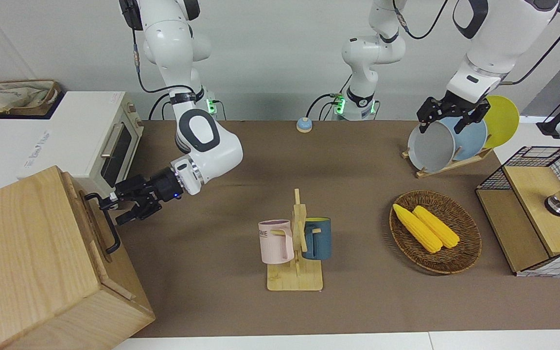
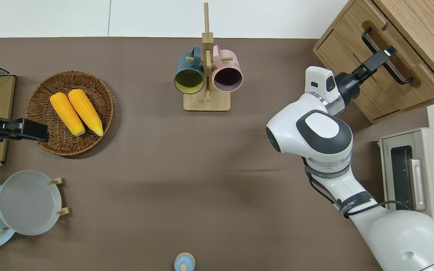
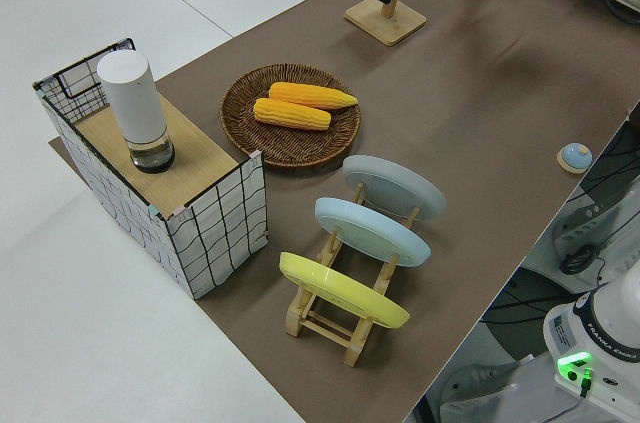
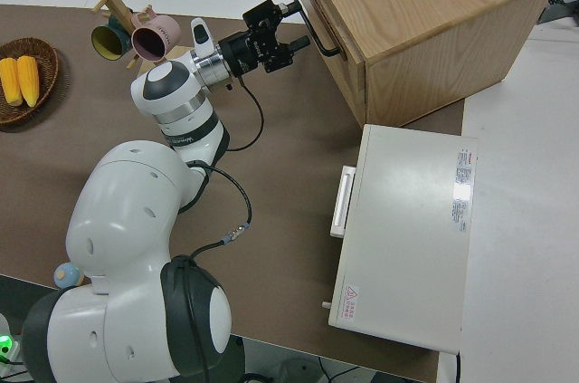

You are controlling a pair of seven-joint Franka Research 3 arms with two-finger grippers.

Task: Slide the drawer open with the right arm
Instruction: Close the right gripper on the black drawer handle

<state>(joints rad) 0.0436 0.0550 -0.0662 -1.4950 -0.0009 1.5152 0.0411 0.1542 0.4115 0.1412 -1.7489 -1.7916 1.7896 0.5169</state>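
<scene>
The drawer (image 1: 96, 233) is the top band of the big pale wooden box (image 1: 32, 253) at the right arm's end of the table. Its front (image 2: 386, 81) looks flush with the box. Its black bar handle (image 1: 111, 233) also shows in the overhead view (image 2: 401, 73) and in the right side view (image 4: 324, 34). My right gripper (image 1: 113, 209) is open. Its fingers reach the middle of the handle, one above and one below the bar (image 2: 389, 52), as the right side view (image 4: 294, 24) shows. The left arm is parked, its gripper (image 1: 440, 127) open.
A white toaster oven (image 1: 110, 146) stands beside the box, nearer to the robots. A mug rack (image 1: 297, 243) with a pink and a blue mug is mid-table. A basket of corn (image 1: 435, 231), a plate rack (image 1: 450, 141) and a wire-grid cabinet (image 1: 537, 209) are toward the left arm's end.
</scene>
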